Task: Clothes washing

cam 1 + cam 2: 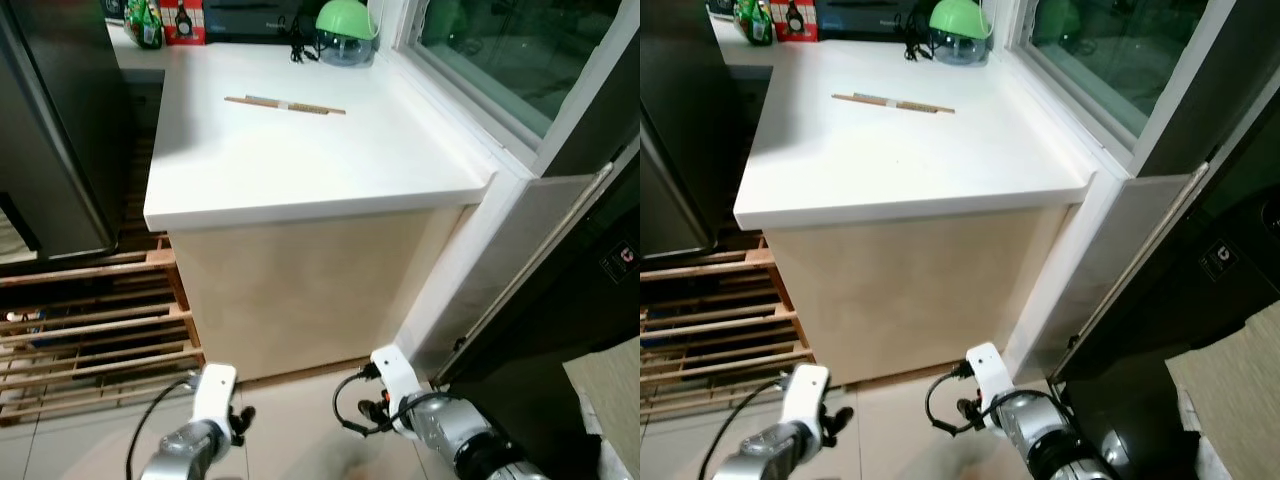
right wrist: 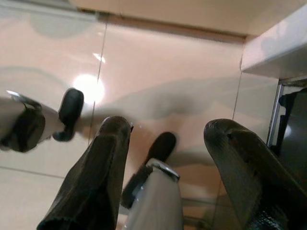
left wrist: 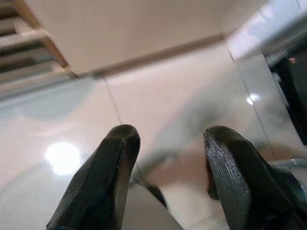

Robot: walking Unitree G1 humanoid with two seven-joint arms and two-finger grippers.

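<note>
— Two arms are seen hanging low over a glossy tiled floor (image 1: 300, 420), in front of a beige cabinet (image 1: 300, 290) topped by a white counter (image 1: 300, 150). How are the fingers held?

— The left gripper (image 3: 168, 158) is seen in its wrist view with both black fingers spread apart and nothing between them; pale tile is seen in the gap. The right gripper (image 2: 165, 158) is likewise held open and empty above the floor, with the robot's feet seen below it.

— What is set on the counter?

— A pair of chopsticks (image 1: 285, 104) is laid flat near the middle. At the far end, beside the window (image 1: 500, 50), a glass bowl under a green lid (image 1: 346, 30) is placed, with a black cord (image 1: 298, 48) just beside it. A green bottle (image 1: 145, 25) and a red box (image 1: 183, 20) are stood at the far left corner.

— And the clothes or a washer?

— Neither can be made out with certainty. A dark appliance with a long metal handle (image 1: 540, 260) is seen at the right, but its kind cannot be told. A wooden slatted rack (image 1: 90, 330) is seen low at the left, beside a dark tall panel (image 1: 50, 130).
</note>
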